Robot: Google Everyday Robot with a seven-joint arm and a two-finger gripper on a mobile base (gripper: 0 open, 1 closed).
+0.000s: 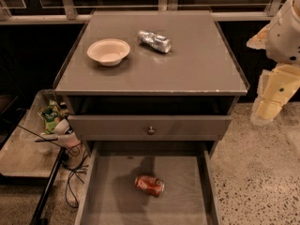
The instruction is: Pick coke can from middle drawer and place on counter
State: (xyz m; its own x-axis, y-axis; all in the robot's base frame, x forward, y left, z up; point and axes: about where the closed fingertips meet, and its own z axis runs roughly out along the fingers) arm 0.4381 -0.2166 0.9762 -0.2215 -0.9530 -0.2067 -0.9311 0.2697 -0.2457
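Coke can (149, 185) is lying on its side, mid-floor in the open middle drawer (183, 198). Tool (263, 114) is being held right of the cabinet, well apart; it is open. Judged best: descent from above, across the can's width. Beyond, the surface (201, 67) is carrying bowl (108, 51) and silver can (154, 41).

The arm (287, 29) comes in at the right edge of the view, partly cut off by the frame. Its pale, rounded upper segment, marked with small dark dots, bends down into a cream-coloured lower section. The gripper (263, 111) hangs at the low end of that section, pointing down and slightly left.
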